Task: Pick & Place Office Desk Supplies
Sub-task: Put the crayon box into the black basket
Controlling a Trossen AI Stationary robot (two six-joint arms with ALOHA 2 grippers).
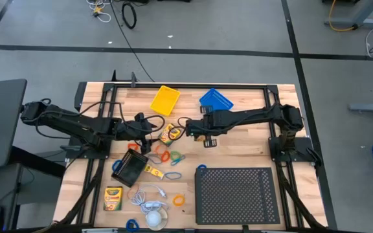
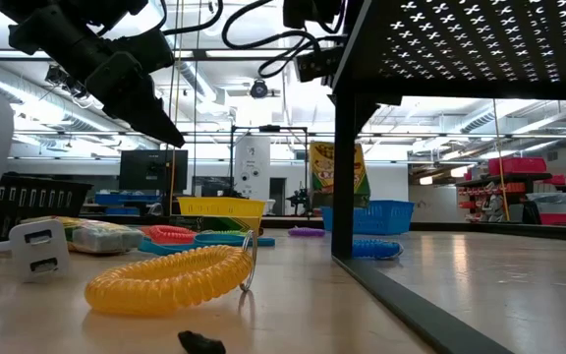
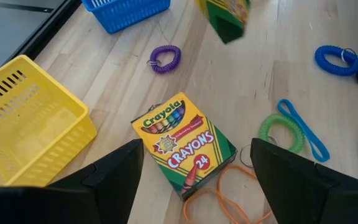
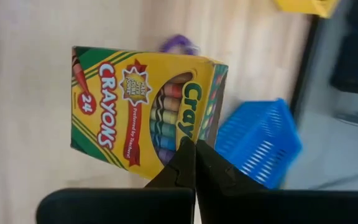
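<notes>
My right gripper is shut on a yellow-and-green crayon box and holds it above the middle of the table. The same box shows in the low view and at the edge of the left wrist view. A second crayon box lies flat on the wood, its printed face up. My left gripper hangs open just above and short of it, one finger to either side. Coiled loops lie around: purple, blue and green. Orange bands lie beside the second box. My right gripper has the box by one long edge, near the end that bears the brand name. Its fingers come slanting down from above and lie across that edge. They cover the place of contact. The box hangs lifted clear of the table, its printed face toward the wrist camera.
A yellow basket and a blue basket stand at the far side. A large black perforated tray fills the near right. A small black basket, a third crayon box and a yellow coil lie at the near left.
</notes>
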